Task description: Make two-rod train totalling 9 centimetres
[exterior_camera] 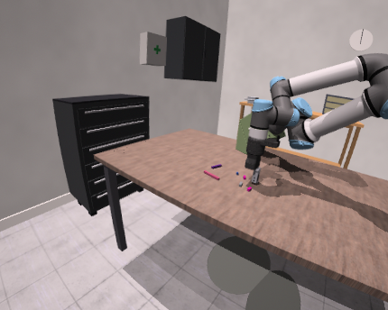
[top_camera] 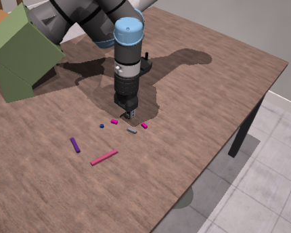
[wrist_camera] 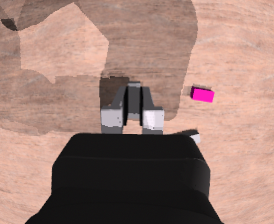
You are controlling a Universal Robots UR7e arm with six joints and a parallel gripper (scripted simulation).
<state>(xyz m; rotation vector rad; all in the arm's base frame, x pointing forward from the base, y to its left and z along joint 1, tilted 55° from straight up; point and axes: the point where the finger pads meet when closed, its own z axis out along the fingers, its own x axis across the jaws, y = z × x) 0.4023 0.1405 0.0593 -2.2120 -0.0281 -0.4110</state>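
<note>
Grey rod (wrist_camera: 133, 102) pinched upright in narrowly closed gripper (top_camera: 130, 116); left magenta rod (top_camera: 114, 121), right magenta rod (top_camera: 144, 125) flanking; second grey rod (top_camera: 131, 130) near.

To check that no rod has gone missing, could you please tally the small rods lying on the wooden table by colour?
Short magenta rods: 2
Tiny blue rod: 1
Short grey rod: 1
Purple rod: 1
Long pink rod: 1
Total: 6 on the table, plus 1 dark grey piece held in the gripper.

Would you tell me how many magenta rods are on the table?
2. One magenta rod lies beside the blue rod; the other lies beside the grey rod. The end effector may hide more.
</note>
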